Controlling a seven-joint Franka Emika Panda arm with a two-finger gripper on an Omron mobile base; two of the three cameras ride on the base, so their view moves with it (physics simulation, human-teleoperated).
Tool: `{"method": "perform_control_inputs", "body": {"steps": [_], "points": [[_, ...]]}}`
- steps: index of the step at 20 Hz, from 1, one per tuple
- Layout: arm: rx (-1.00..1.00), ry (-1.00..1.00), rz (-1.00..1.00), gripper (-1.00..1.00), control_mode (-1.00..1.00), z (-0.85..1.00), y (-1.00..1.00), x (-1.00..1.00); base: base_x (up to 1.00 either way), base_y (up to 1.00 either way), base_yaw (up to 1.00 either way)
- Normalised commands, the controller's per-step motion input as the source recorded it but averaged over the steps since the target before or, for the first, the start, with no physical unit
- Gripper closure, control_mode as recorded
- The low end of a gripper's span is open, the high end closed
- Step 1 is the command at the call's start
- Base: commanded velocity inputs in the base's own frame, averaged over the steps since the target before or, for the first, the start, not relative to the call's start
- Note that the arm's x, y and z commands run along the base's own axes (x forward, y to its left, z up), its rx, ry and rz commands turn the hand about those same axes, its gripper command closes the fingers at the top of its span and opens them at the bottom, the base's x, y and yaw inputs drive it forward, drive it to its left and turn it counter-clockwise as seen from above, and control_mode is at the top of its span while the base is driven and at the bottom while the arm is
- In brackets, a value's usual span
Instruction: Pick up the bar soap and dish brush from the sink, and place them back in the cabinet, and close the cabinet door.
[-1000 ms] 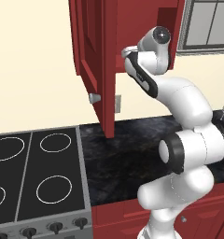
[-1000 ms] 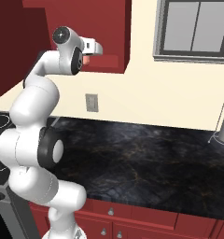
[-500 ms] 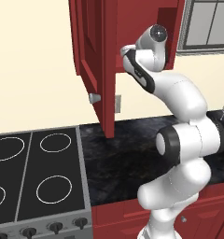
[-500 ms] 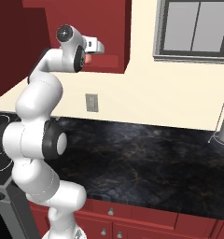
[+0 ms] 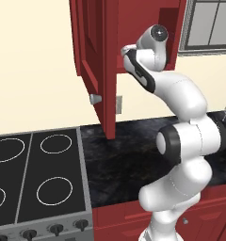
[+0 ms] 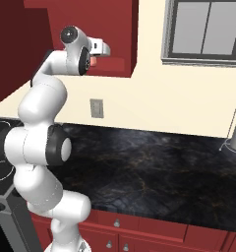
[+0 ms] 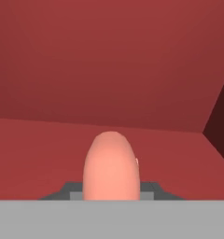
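while pinched in the hand (image 7: 112,193), bar soap (image 7: 112,165), salmon pink, smooth, rounded end, inside red cabinet (image 7: 109,70)

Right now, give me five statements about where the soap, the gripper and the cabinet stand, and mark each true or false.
1. The gripper is shut on the bar soap. True.
2. The bar soap lies on the black counter. False: it is held up at the cabinet, above the counter.
3. The cabinet door is shut. False: it stands swung open.
4. In the hand view the soap points into the cabinet's red interior. True.
5. The stove sits on the right of the left base view. False: it sits on the left, beside the counter.
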Motion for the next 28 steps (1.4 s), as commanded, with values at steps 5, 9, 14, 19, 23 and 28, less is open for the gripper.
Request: {"method": "perform_control_inputs", "body": {"steps": [5, 9, 14, 19, 23, 28], "points": [[0.0, 0.0, 0.0, 1.0, -1.0, 0.0, 0.0, 0.25, 0.0, 0.0, 0.0], [0.0, 0.0, 0.0, 1.0, -1.0, 0.0, 0.0, 0.23, 0.0, 0.0, 0.0], [0.0, 0.01, 0.0, 1.0, -1.0, 0.0, 0.0, 0.17, 0.0, 0.0, 0.0], [0.0, 0.04, 0.0, 1.0, -1.0, 0.0, 0.05, 0.09, 0.0, 0.0, 0.0], [0.0, 0.06, 0.0, -1.0, -1.0, 0.0, 0.12, 0.05, 0.0, 0.0, 0.0], [0.0, 0.0, 0.0, -1.0, -1.0, 0.0, 0.02, 0.0, 0.0, 0.0, 0.0]]}}
